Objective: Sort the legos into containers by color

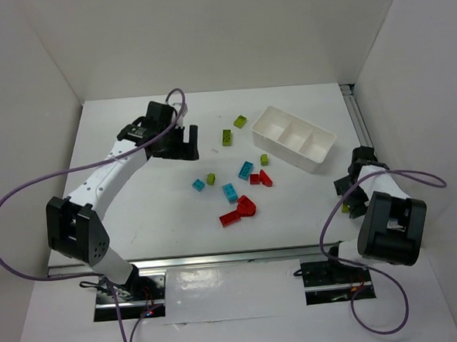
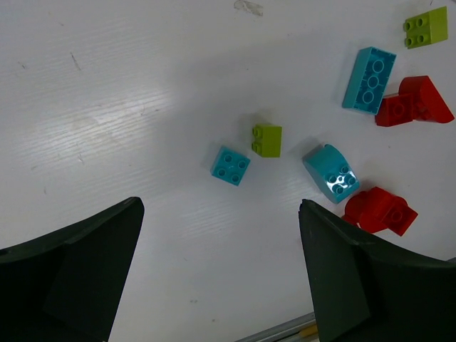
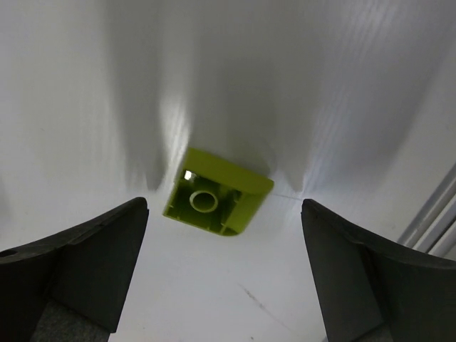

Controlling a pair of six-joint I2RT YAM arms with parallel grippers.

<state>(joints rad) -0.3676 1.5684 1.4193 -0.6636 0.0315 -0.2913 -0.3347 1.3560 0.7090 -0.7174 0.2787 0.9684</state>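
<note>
Left fingers (image 2: 71, 274) spread above scattered legos (image 2: 230, 165); right fingers (image 3: 75, 267) parted, lime brick (image 3: 214, 192) between

The left arm (image 1: 105, 178) rises from its base at the near left, bends at a dark elbow, then reaches toward 1 o'clock with its white forearm stretched out. Its left claw (image 1: 182, 143) points down, jaws spread wide, the two dark fingers (image 2: 71, 278) standing well apart in the wrist view. The right arm (image 1: 391, 227) is folded tight over its base, wrist turned toward 11 o'clock. The right claw (image 1: 351, 194) hangs low and is likewise spread wide.
</note>
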